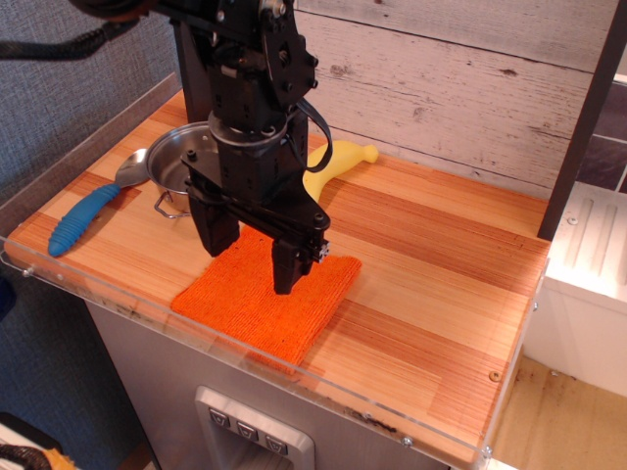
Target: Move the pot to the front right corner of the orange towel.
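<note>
Wooden table (431,294): pot (181,157) upright beside orange towel (265,299), handle toward front; gripper (253,259) spread, empty, above towel.

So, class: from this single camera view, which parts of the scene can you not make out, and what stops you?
- Pot: its right side and most of its inside are hidden behind the gripper and arm.
- Orange towel: its back edge lies behind the gripper fingers.
- Yellow object: partly covered by the arm, so its kind is unclear.
- Spoon: its bowl is partly tucked behind the pot.
- Arm: cut off by the top edge.
</note>
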`<control>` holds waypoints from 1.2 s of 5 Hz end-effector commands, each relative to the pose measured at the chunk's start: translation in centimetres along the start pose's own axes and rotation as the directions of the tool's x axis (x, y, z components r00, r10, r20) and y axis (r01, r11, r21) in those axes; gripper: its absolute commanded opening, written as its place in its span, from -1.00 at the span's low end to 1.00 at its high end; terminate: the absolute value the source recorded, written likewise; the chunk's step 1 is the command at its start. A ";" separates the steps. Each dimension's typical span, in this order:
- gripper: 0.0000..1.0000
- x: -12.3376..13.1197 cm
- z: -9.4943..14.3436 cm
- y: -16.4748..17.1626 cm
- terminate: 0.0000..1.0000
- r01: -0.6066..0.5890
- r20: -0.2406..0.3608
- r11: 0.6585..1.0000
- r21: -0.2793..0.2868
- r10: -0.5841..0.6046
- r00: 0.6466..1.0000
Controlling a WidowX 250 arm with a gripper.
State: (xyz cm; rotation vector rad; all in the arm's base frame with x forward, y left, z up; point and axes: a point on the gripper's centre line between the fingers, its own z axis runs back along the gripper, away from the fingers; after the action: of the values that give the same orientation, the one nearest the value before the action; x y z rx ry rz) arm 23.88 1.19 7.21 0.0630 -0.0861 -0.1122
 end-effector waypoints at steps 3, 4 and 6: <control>1.00 3.2 0.1 5.0 -1.00 -0.085 0.024 0.996 0.011 0.085 0.996; 1.00 4.6 -0.6 6.8 -1.00 -0.116 0.021 0.993 0.033 0.115 0.993; 1.00 6.6 -3.5 8.2 -1.00 -0.128 -0.031 0.990 0.062 0.130 0.991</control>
State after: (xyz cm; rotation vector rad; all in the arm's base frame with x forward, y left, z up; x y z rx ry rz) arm 31.32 8.30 3.68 0.1095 -0.0196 0.0207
